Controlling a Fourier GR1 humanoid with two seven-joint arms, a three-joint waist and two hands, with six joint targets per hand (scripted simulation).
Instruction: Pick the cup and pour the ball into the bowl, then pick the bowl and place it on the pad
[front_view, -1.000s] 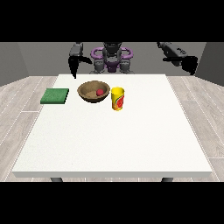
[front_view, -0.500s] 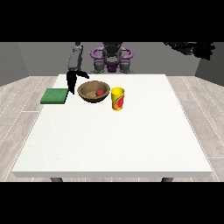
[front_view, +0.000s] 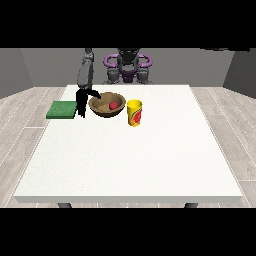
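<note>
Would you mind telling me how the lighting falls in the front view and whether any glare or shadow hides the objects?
Front view: even, soft light, no glare on the white table; the bowl, the red ball inside it, the yellow cup and green pad read clearly; the black robot hand at the view's left is dark, so its fingers are hard to make out.

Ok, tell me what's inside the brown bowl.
A red ball lies inside the bowl, right of centre. The near wall hides the lowest part of the inside.
</note>
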